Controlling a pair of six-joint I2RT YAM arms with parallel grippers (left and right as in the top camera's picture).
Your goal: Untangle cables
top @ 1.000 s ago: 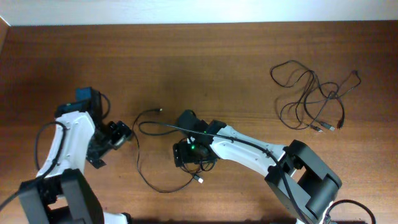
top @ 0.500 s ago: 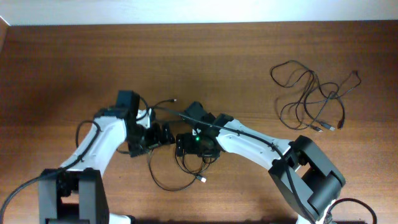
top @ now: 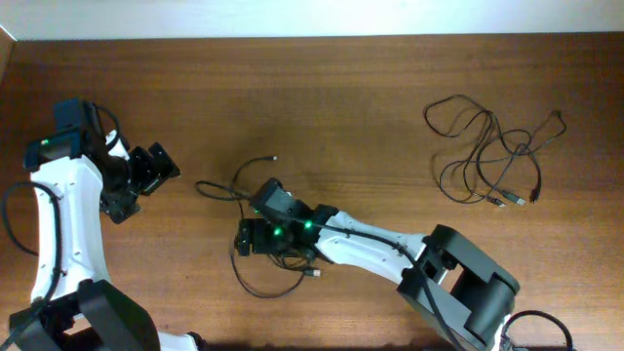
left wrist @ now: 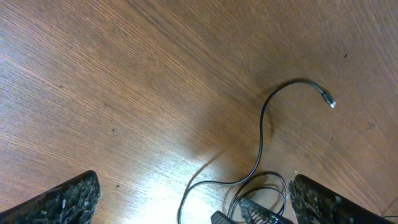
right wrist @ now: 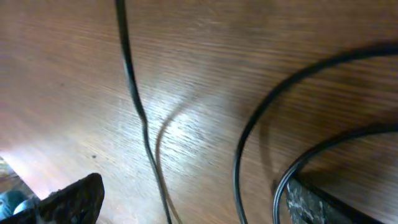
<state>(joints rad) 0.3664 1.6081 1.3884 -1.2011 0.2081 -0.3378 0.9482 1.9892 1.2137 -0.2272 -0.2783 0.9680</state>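
Right gripper point(top: 248, 237): fingers point(right wrist: 68, 198) spread wide, low over table point(top: 322, 88). Strands of loose cable point(left wrist: 260, 143) run between them, none clamped. Left gripper point(top: 154, 166): jaws wide, empty, well apart from that cable. Tangled bundle point(top: 487, 156) lies at far right, untouched. Judgement: cords light, limp, thin, likely to slide on wood. Pinch near plug point(left wrist: 328, 101) or on free loop, not at crossings.

Loose cable point(top: 258, 159) partly hidden under right end effector point(top: 244, 237).
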